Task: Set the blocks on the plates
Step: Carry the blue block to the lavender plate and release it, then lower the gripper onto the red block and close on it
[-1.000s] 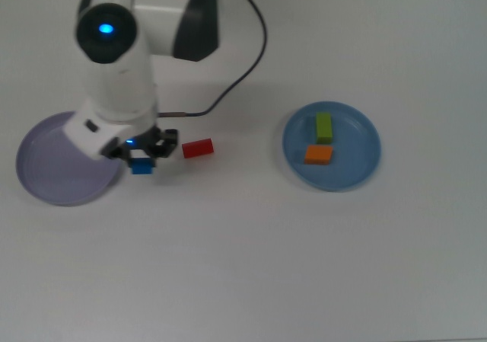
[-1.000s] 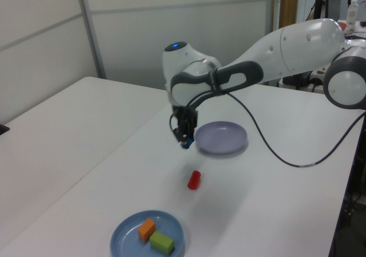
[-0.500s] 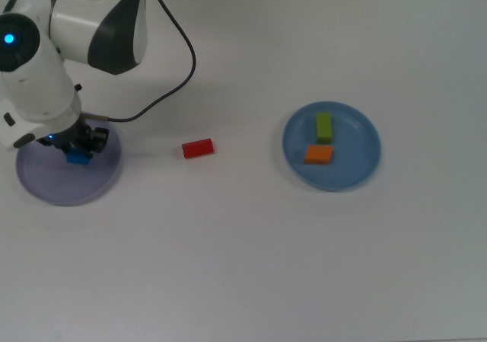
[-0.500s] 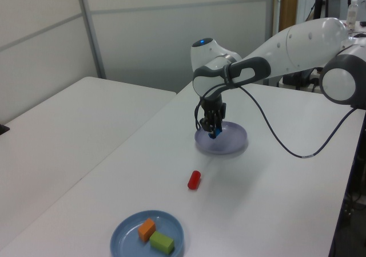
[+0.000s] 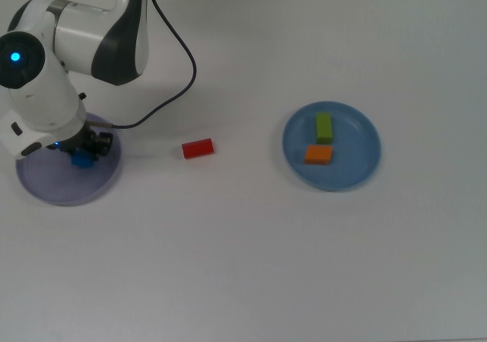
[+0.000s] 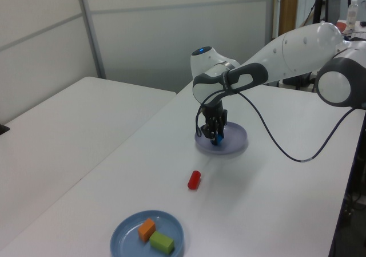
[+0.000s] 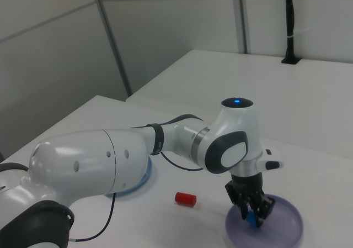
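White counter. Blue plate holds green block and orange block, done. Purple plate: gripper low over it, fingers opening to release blue cube. Red block lies loose on the counter between plates, still to place.
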Robot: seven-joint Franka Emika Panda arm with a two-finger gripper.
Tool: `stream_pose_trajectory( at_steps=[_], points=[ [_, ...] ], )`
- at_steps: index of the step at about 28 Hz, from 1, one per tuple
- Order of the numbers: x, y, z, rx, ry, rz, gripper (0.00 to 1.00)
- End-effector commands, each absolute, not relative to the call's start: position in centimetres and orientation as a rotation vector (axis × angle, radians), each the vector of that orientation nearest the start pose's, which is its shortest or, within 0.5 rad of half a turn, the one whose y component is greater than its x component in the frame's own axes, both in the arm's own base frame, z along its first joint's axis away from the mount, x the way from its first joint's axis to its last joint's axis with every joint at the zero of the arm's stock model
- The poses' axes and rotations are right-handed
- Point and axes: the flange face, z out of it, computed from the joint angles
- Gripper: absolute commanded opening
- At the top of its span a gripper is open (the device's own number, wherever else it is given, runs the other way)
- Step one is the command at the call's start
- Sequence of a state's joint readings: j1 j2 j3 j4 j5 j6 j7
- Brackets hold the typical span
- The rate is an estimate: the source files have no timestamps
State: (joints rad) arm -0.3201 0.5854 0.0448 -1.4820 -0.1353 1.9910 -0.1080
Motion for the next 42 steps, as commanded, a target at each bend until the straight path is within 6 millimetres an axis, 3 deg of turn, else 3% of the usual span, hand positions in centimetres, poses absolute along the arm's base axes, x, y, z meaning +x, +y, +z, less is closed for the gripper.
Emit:
stream_pose_trajectory(
  at_steps=[1, 11, 15, 22, 30, 42],
  points=[
    [66.7, -20.4, 33.5, -3.219, 0.171, 0.123, 1.0],
    [66.7, -19.7, 36.3, -3.21, 0.069, 0.076, 1.0],
    [66.6, -18.2, 37.1, -3.194, -0.123, 0.132, 1.0],
    [67.3, -11.3, 38.5, -3.14, -0.355, 0.193, 1.0],
    [67.3, -3.2, 37.8, -3.072, -0.65, 0.301, 1.0],
    [66.9, 2.3, 35.3, -3.045, -0.766, 0.373, 1.0]
  ],
)
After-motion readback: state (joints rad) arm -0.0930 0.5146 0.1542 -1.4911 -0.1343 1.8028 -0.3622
